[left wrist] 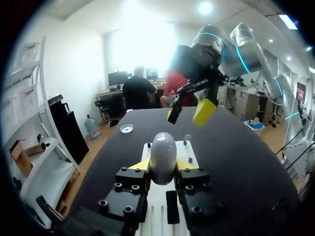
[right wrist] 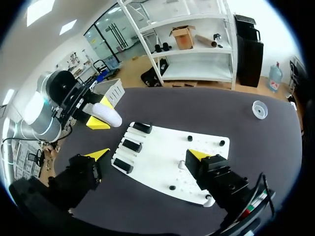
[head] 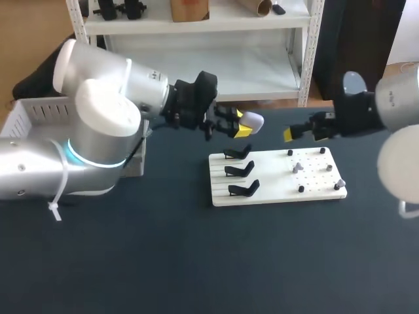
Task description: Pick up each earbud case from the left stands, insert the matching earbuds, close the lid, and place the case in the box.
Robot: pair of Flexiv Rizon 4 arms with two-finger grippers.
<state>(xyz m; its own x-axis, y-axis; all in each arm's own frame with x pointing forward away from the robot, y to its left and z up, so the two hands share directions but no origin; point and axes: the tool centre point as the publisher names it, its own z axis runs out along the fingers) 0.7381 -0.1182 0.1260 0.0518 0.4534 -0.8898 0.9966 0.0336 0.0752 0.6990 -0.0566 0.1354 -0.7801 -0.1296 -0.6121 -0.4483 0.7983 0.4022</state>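
Left gripper [left wrist: 162, 166] is clamping a smooth pale-grey oval plastic earbud case [left wrist: 163, 155], long axis pointing ahead toward the right gripper [left wrist: 189, 112], which is hanging wide open just beyond.

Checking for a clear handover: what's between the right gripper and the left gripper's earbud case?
Nothing; the head view shows only bare table between the earbud case and the right gripper.

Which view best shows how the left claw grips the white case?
Left wrist view: the case stands close up, pinched between the yellow tips of the left claw. Head view shows it from above, one tip overlapping it. Right wrist view shows it small, far off.
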